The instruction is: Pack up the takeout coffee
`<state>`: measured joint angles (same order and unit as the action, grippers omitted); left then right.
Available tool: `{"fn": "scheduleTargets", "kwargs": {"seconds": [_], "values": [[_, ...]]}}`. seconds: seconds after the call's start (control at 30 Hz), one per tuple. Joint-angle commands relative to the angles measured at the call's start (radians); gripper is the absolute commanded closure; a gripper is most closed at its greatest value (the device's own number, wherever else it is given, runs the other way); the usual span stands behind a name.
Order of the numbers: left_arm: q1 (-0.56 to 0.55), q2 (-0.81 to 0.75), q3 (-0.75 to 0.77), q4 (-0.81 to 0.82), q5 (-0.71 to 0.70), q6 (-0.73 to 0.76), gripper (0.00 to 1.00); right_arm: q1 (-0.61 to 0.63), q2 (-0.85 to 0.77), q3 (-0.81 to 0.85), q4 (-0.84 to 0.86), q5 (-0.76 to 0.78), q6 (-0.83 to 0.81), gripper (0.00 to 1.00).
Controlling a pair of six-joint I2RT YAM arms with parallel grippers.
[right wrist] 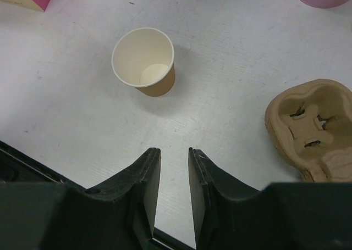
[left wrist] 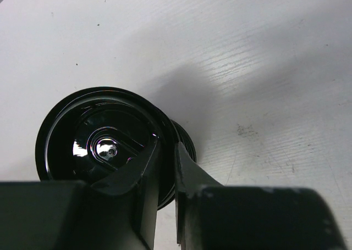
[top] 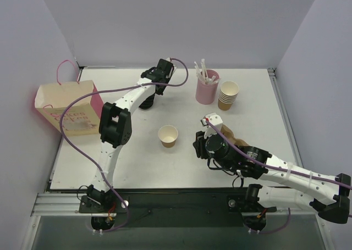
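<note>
"So, what stands farthest left?"

"A cream paper bag with pink sides point(top: 66, 104), upright at the edge of the white counter point(top: 137, 162). Next comes the left gripper point(left wrist: 166, 145), down at a stack of round black plastic lids point(left wrist: 99, 140) at the far middle. Its fingers are nearly together astride the top lid's rim; whether they pinch it, I cannot tell."

"And the coffee?"

"The small tan-brown paper cup point(top: 168, 135) stands upright mid-counter, mouth open, apart from both arms. The right gripper point(right wrist: 173, 151) points at it from the near side, fingers parted by a narrow gap and holding nothing."

"Further right?"

"A brown moulded-pulp cup carrier point(right wrist: 313, 123) lies near that arm. Behind it are a pink tumbler of white sticks point(top: 207, 88) and a stack of cream-tan paper cups point(top: 228, 95), side by side."
</note>
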<state>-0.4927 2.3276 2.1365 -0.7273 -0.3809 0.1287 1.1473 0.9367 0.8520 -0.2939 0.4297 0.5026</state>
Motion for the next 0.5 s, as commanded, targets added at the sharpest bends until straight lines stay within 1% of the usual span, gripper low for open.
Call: {"fn": "scheduleTargets", "kwargs": {"seconds": [0.0, 0.2, 0.23, 0.27, 0.37, 0.43, 0.47], "values": [[0.005, -0.028, 0.059, -0.015, -0.010, 0.002, 0.79, 0.009, -0.009, 0.016, 0.025, 0.034, 0.002, 0.72], [0.002, -0.047, 0.068, -0.032, -0.009, -0.004, 0.79, 0.009, -0.009, 0.019, 0.027, 0.030, 0.004, 0.72], [0.002, -0.048, 0.068, -0.035, -0.009, -0.006, 0.83, 0.009, -0.012, 0.021, 0.027, 0.030, 0.004, 0.72], [-0.001, -0.053, 0.072, -0.046, -0.012, -0.009, 0.84, 0.009, -0.012, 0.021, 0.027, 0.030, 0.005, 0.72], [-0.015, -0.079, 0.103, -0.082, -0.012, -0.027, 0.85, 0.009, -0.010, 0.028, 0.027, 0.038, 0.011, 0.72], [-0.023, -0.108, 0.118, -0.095, 0.014, -0.052, 0.85, 0.009, -0.015, 0.028, 0.035, 0.044, 0.017, 0.72], [-0.027, -0.143, 0.123, -0.109, 0.066, -0.064, 0.85, 0.009, -0.021, 0.024, 0.059, 0.046, 0.017, 0.72]]}}
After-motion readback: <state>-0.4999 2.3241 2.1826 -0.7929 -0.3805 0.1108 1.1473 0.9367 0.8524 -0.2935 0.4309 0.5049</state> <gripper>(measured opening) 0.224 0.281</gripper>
